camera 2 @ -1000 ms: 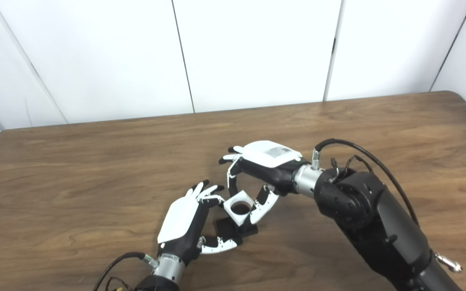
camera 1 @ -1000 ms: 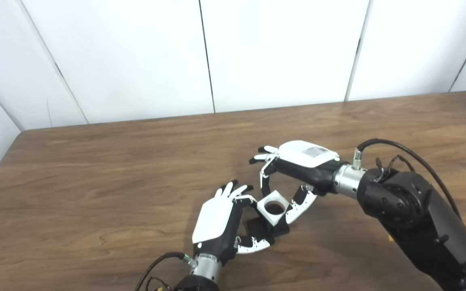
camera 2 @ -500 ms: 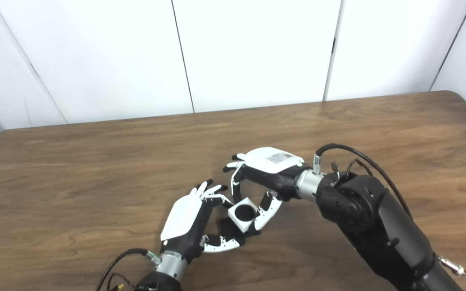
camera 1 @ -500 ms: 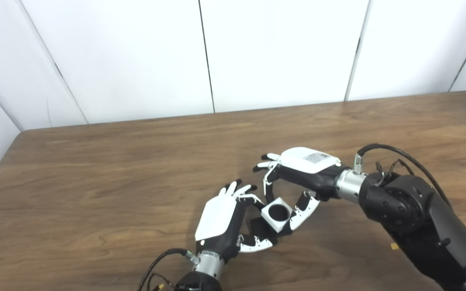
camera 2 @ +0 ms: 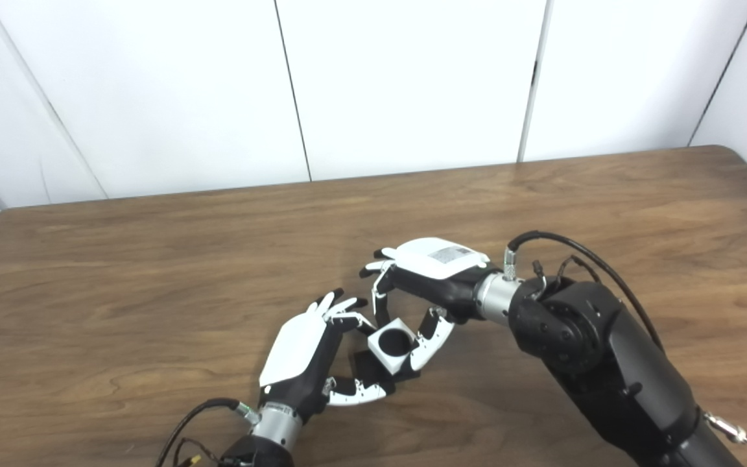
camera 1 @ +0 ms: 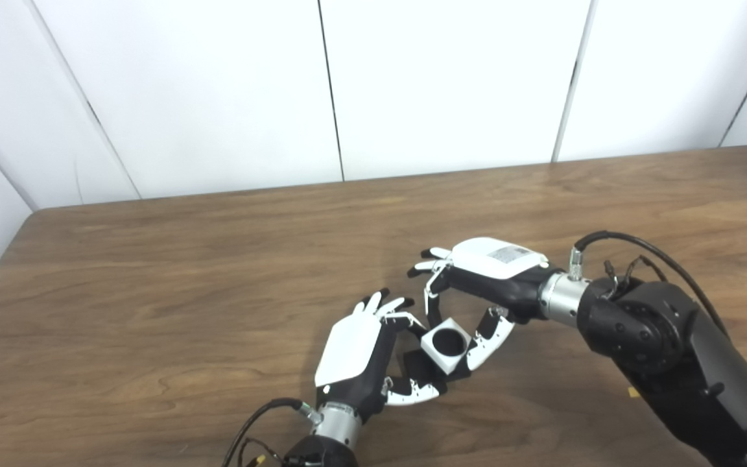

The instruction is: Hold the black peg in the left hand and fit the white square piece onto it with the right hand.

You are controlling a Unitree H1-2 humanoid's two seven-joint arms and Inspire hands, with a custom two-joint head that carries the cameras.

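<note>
The right hand (camera 1: 477,285) pinches the white square piece (camera 1: 446,345), its round hole facing up toward twelve o'clock. The left hand (camera 1: 364,357) curls its fingers around the black peg (camera 1: 420,366) beneath it, on the table (camera 1: 153,292).

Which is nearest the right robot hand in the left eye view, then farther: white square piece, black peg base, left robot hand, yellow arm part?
1. White square piece with round hole, in the right robot hand.
2. Black peg base, just below.
3. Left robot hand, leftward.
4. Small yellow part, at the right arm's lower edge.

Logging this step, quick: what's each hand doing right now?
Left hand: shut on the black peg.
Right hand: shut on the white square piece.
</note>
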